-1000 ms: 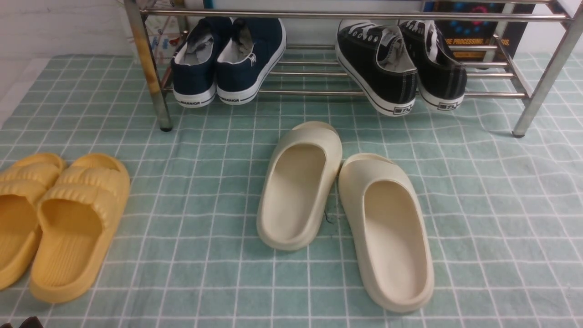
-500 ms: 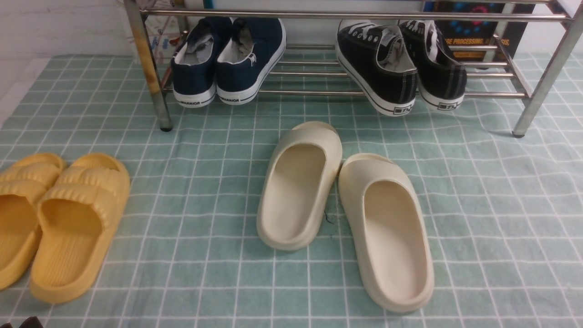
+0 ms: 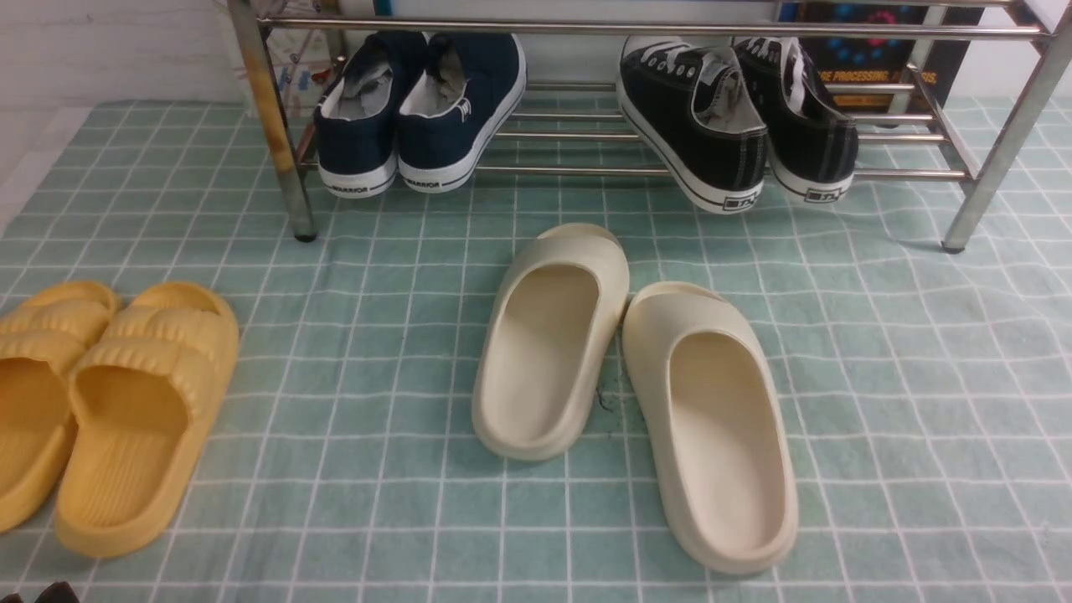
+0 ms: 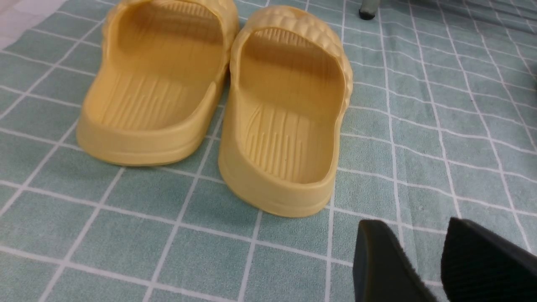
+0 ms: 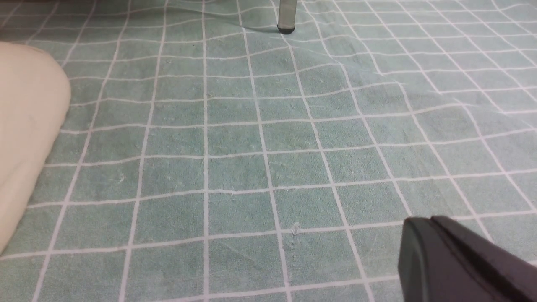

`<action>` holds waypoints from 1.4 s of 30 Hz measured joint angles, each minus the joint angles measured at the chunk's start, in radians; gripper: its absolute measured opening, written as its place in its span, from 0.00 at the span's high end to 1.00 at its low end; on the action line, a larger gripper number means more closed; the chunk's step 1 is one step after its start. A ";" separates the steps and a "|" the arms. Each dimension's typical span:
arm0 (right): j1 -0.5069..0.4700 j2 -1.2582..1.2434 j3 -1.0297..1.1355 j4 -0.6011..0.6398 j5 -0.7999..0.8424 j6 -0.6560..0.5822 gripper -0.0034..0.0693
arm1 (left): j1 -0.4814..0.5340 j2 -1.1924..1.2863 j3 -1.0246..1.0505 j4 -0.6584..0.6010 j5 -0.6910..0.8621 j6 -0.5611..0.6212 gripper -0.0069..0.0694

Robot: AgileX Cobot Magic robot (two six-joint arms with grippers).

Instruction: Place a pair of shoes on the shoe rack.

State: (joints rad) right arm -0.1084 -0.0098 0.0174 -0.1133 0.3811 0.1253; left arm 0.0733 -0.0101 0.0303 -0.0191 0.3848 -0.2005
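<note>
Front view: sneakers (image 3: 737, 126) on rack (image 3: 720, 172) (heels outward)

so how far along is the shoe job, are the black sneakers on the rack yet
Done, by the look of it: both black sneakers sit on the shoe rack's lower bars, heels hanging over the front bar, right of the navy sneakers. Nothing is in hand: the left gripper is open and empty, and the right gripper holds nothing. Nothing looks left, except perhaps pushing the heels further in.
</note>
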 joint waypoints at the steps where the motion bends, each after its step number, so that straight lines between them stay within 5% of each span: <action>1: 0.000 0.000 0.000 0.000 0.000 0.000 0.92 | 0.000 0.000 0.000 0.000 0.000 0.000 0.60; 42: 0.000 0.000 0.000 0.000 0.001 -0.001 0.85 | 0.000 0.000 0.000 0.000 0.000 0.000 0.60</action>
State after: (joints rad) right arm -0.1084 -0.0098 0.0174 -0.1133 0.3820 0.1244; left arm 0.0733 -0.0101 0.0303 -0.0191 0.3848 -0.2005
